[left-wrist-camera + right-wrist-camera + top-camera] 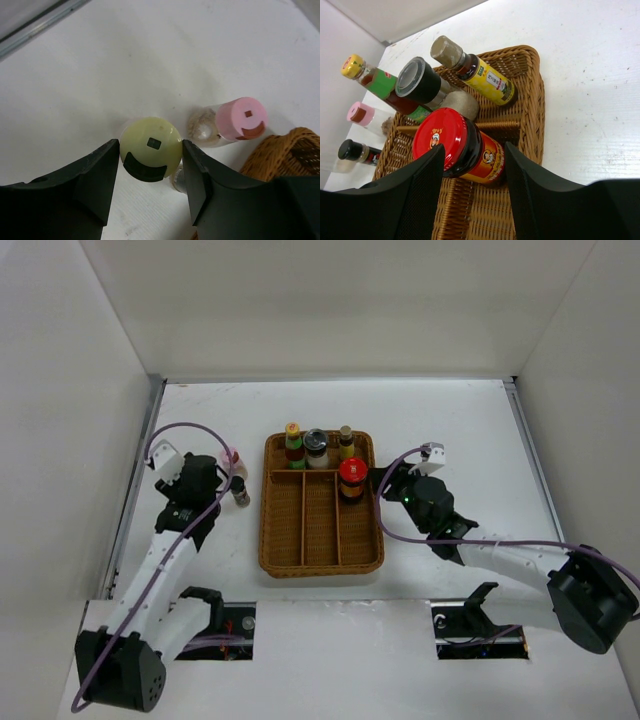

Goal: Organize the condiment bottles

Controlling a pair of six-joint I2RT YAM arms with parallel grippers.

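Note:
On the table left of the wicker tray point(372, 545), a pale-yellow-capped bottle point(161, 133) stands between my left gripper's point(151, 146) fingers. Both fingers touch its cap. A pink-capped bottle point(241, 118) stands just beyond it, apart from the gripper. From above, the left gripper point(230, 488) is beside the tray's left rim. The red-lidded jar point(451, 141) stands in the tray's right compartment, with my right gripper point(474, 150) open just short of it. Yellow-capped point(293, 432), grey-capped point(316, 443) and tan-capped point(346, 434) bottles stand along the tray's back row.
White walls enclose the table on the left, back and right. A metal rail point(143, 455) runs along the left edge. The tray's left and middle long front compartments point(320, 530) hold nothing. The right arm point(500, 560) lies across the table's right front.

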